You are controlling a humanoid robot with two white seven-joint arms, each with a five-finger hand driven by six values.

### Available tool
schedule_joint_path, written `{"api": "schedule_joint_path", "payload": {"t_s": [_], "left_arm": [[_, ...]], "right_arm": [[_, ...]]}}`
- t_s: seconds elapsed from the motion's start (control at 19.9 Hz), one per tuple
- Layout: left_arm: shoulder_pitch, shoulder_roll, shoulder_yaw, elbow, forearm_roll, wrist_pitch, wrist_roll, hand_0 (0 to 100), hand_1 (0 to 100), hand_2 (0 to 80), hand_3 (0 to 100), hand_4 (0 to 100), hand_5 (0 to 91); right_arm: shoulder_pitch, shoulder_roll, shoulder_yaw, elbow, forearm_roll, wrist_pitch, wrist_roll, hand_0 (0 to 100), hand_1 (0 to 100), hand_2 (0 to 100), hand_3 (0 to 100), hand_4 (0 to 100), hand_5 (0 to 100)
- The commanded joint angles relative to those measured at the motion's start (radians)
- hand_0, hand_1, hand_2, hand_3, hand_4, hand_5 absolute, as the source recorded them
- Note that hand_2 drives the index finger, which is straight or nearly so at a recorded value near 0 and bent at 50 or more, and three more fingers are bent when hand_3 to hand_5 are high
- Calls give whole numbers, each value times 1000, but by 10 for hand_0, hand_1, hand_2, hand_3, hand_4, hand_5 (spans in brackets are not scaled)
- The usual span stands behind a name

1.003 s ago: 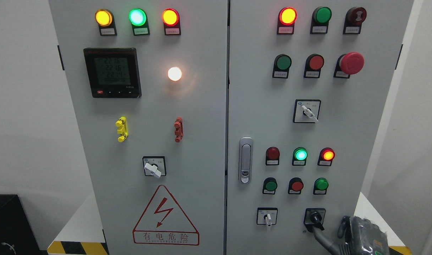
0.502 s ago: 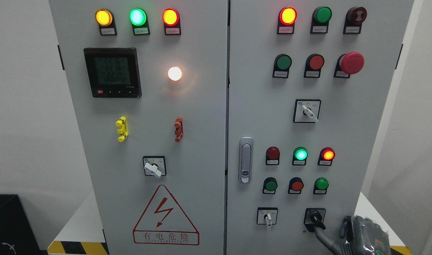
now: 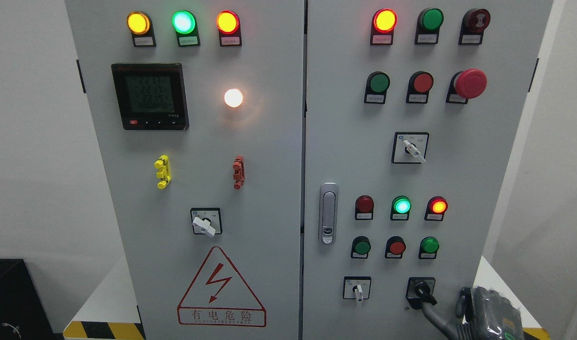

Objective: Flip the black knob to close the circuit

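With one finger of the right hand (image 3: 482, 311) touching the black knob (image 3: 421, 292) and nothing grasped, push the knob's lever steadily sideways.

Even, bright indoor light falls on the grey cabinet (image 3: 269, 156), with soft shadows under its buttons. The white lamp (image 3: 233, 97) near the left door's upper right blooms into a warm halo, and 3 lit lamps (image 3: 183, 21) along its top edge overexpose. Focus is sharp; the small labels stay unreadable.
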Motion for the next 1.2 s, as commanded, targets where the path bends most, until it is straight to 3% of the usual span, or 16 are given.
{"api": "schedule_joint_path", "payload": {"t_s": [0.0,1.15], "left_arm": [[0,0,-21,21,-21,-1,1,0,0,0,0,0,0],[0,0,-21,21,-21,1,1,0,0,0,0,0,0]], "right_arm": [[2,-4,-1,-6,-13,-2,-1,0,272,749,914,731,733],[72,8,84,-57,-28,-12,-11,0,267,743,913,728,729]]}}
